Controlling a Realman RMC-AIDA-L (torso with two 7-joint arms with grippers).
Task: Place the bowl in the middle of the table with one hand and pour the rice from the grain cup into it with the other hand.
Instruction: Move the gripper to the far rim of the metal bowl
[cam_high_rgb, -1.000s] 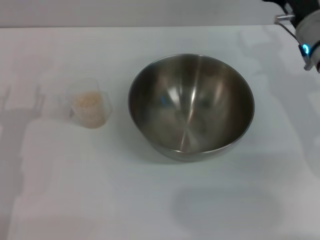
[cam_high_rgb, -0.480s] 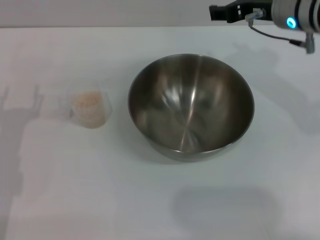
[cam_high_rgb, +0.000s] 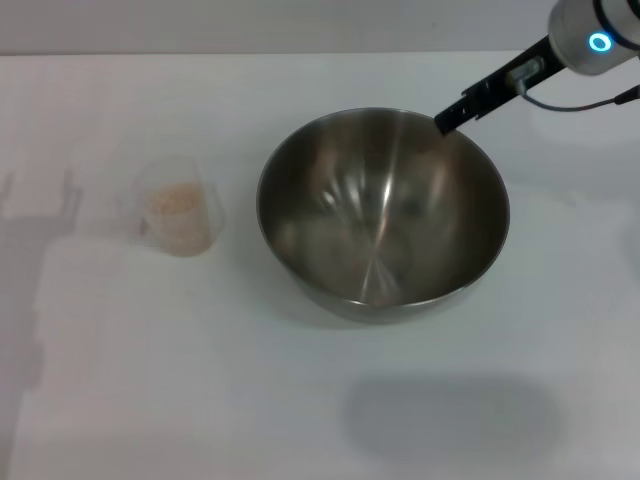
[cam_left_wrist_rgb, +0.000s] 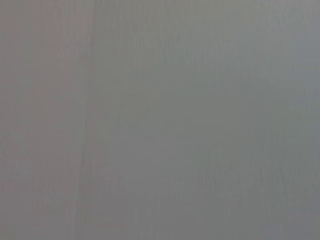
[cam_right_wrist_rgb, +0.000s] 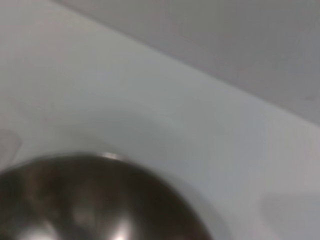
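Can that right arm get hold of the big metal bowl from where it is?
Probably yes. The right tool hangs at the far right rim of the bowl, and nothing lies between them. The grain cup stands apart on the bowl's other side.

No readable text, label or number anywhere — bowl (cam_high_rgb: 383, 214), grain cup (cam_high_rgb: 178, 207) alike

One bowl (cam_high_rgb: 382, 212), one grain cup (cam_high_rgb: 180, 208), one pincer (cam_high_rgb: 447, 118) in view.

Soft even light, glare streaks inside the bowl (cam_high_rgb: 382, 215), faint shadows on the table (cam_high_rgb: 300, 400).
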